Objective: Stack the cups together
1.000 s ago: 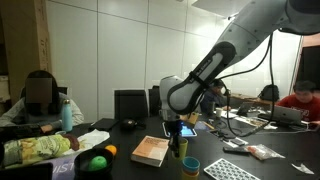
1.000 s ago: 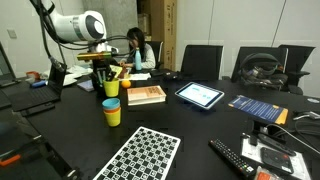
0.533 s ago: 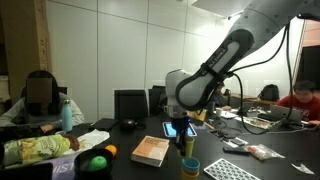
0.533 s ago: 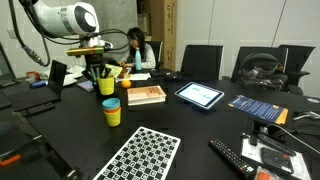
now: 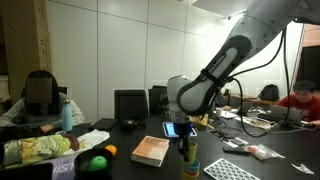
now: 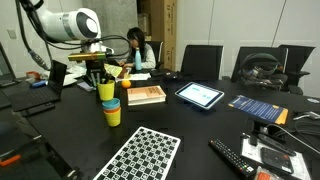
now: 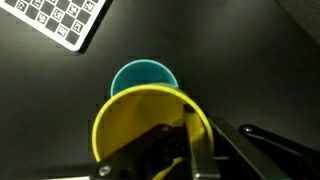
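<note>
**Yellow cup poised over blue one**

Toward the left of the dark tabletop (image 6: 200, 130), the arm's fingers (image 7: 196, 150) pinched the wall of a yellow cup (image 6: 106, 91). It hung close above a light blue cup (image 6: 111, 103) that stood upright, and whether the two touched could not be told. Further right lay a book (image 6: 146, 95), then a tablet (image 6: 200, 95), both apart from the cups. The nesting step looked to be in hand. The next move would likely call for centring the yellow cup over the blue rim, lowering it straight, then letting go.

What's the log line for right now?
step: stacking cups | claw: shut on yellow cup | position: raised over light blue cup | nested: not yet
</note>
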